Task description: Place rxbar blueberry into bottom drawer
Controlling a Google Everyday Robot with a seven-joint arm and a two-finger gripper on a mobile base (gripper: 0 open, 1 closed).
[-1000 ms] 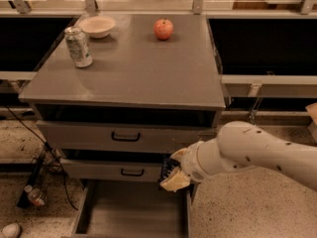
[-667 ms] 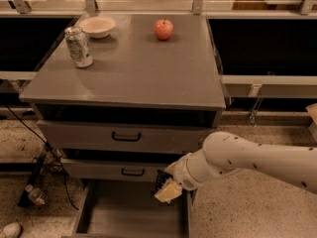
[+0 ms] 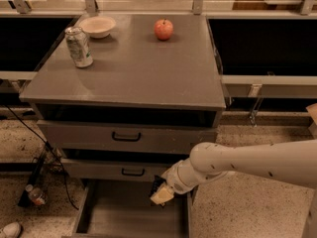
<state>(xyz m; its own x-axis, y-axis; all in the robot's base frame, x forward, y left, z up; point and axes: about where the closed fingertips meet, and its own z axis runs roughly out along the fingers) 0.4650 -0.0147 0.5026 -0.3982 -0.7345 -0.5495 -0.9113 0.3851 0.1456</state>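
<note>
The bottom drawer is pulled open below the two upper drawers, and what shows of its grey inside is bare. My gripper, at the end of the white arm coming in from the right, hangs over the drawer's right half, just in front of the middle drawer. It is shut on the rxbar blueberry, which shows only as a small dark sliver between the pale fingers.
On the grey cabinet top stand a silver-green can, a white bowl and a red apple. The two upper drawers are closed. Cables, a bottle and a shoe lie on the floor at left.
My gripper has moved down and to the left with the bar, from in front of the middle drawer to over the open bottom drawer.
</note>
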